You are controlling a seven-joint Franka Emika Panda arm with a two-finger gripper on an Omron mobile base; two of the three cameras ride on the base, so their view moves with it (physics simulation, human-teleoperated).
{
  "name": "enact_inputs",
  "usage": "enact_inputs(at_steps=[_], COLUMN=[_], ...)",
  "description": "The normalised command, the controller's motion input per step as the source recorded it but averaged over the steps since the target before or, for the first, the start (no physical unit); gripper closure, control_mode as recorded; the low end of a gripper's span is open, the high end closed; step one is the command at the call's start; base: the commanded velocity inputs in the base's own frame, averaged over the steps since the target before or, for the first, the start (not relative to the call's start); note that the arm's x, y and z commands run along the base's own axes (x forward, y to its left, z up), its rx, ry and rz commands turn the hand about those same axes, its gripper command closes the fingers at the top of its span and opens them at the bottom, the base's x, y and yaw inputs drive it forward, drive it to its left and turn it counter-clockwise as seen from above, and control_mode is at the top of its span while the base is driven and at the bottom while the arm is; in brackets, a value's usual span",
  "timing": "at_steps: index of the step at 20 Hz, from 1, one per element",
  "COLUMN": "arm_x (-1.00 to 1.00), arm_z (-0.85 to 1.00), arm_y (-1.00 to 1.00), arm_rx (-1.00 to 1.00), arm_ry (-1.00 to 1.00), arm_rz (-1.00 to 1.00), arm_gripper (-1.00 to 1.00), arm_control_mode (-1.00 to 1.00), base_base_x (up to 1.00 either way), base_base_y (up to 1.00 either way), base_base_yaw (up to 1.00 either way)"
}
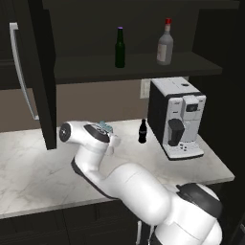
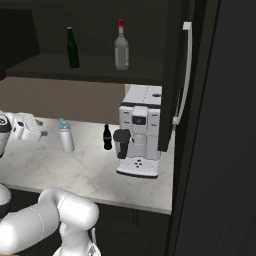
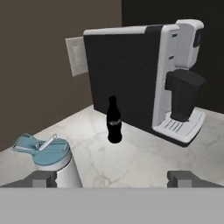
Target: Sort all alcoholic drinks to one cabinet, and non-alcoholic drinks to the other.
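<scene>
The white flask (image 3: 54, 161) stood on the worktop (image 2: 90, 172), just beside the spread hand (image 3: 112, 178), touching neither finger. The cola bottle (image 3: 114, 120) stood near the coffee machine (image 2: 140, 131). The beer bottle (image 1: 119, 48) and liquor bottle (image 1: 165, 43) stood on the open cabinet's shelf (image 1: 95, 67).

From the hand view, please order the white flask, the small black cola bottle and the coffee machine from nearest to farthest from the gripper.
1. White flask: nearest, just past the finger on the lower left of the open gripper.
2. Small black cola bottle: farther back on the counter, near the middle.
3. Coffee machine: farthest, behind the cola bottle, toward the wall.
</scene>
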Motion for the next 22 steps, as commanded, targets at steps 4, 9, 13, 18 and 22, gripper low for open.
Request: enact_inputs(at_steps=[4, 9, 13, 18, 22], arm_x=[0.15, 0.13, 0.16, 0.16, 0.14], arm_z=[-0.11, -0.14, -0.19, -0.23, -0.2], arm_y=[0.0, 0.0, 0.01, 0.04, 0.06], arm_rx=[0.0, 0.0, 0.0, 0.0, 0.0], arm_ry=[0.01, 0.03, 0.04, 0.04, 0.03], arm_rz=[-0.1, -0.1, -0.11, -0.05, 0.0], arm_gripper=[-1.0, -1.0, -1.0, -1.0, -1.0], arm_control_mode=[-1.0, -1.0, -1.0, -1.0, -1.0], base_base_x=[0.0, 0.0, 0.0, 0.0, 0.0], base_base_y=[0.0, 0.0, 0.0, 0.0, 0.0], base_base_yaw=[0.0, 0.0, 0.0, 0.0, 0.0])
